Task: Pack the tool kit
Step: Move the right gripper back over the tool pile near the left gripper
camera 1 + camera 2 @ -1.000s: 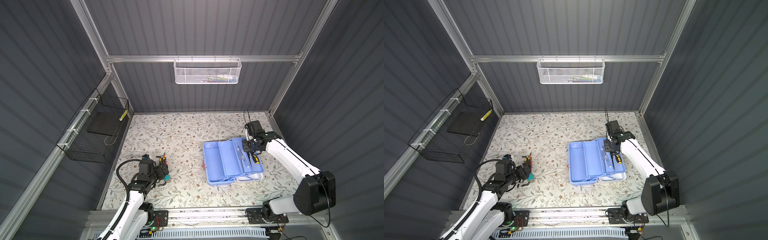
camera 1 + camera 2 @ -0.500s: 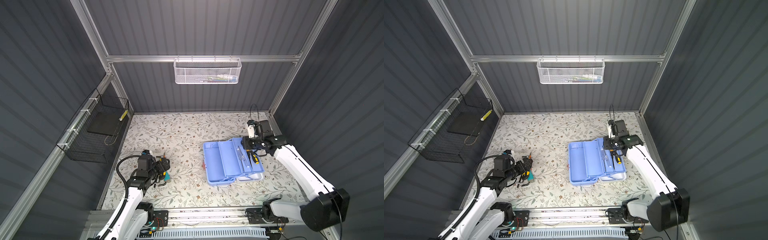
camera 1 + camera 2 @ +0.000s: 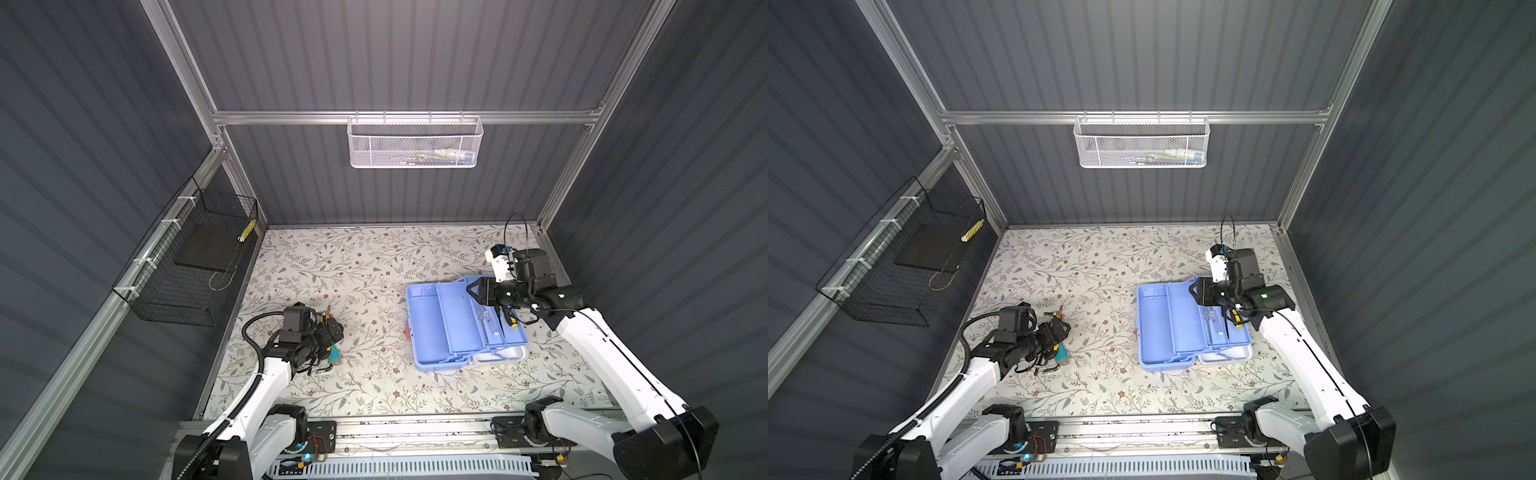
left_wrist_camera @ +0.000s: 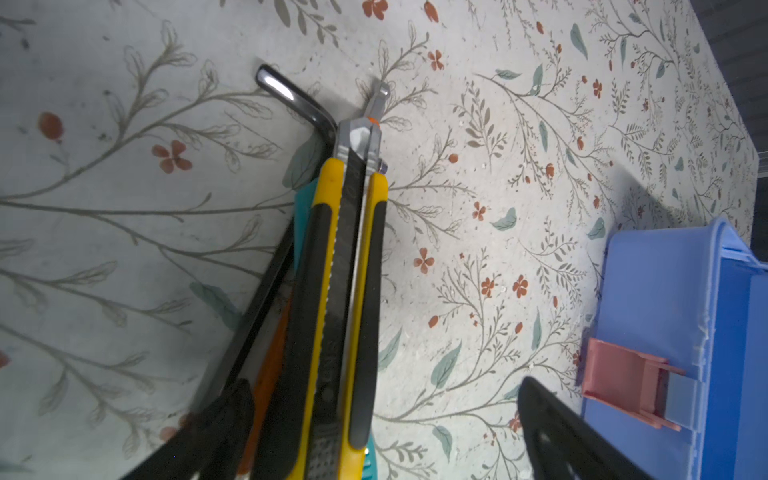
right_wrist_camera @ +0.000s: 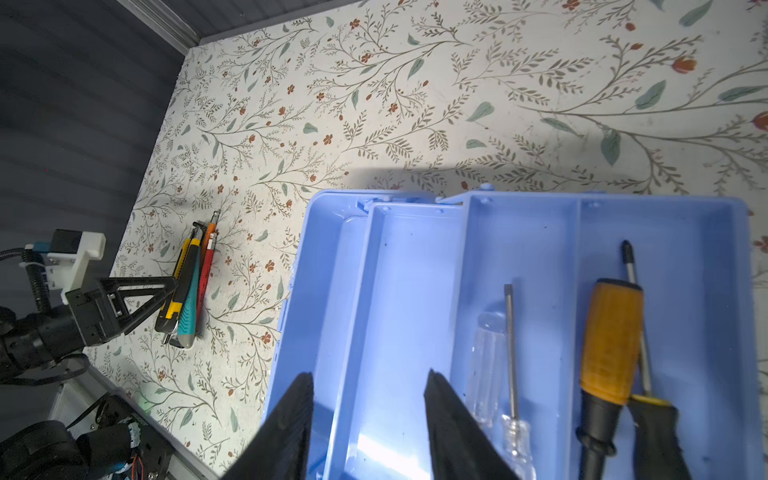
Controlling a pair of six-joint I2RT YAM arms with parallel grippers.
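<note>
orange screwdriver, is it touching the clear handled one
Apart. The right wrist view shows a divider wall of the blue tray between the orange screwdriver and the clear-handled screwdriver.

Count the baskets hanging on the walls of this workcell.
2: a white mesh basket on the back rail, and a black wire basket on the left wall. None appears hidden.

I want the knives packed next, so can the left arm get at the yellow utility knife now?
Probably yes. The left gripper has its jaws open either side of the yellow utility knife, which lies on top; the hex key alongside may get caught too.
</note>
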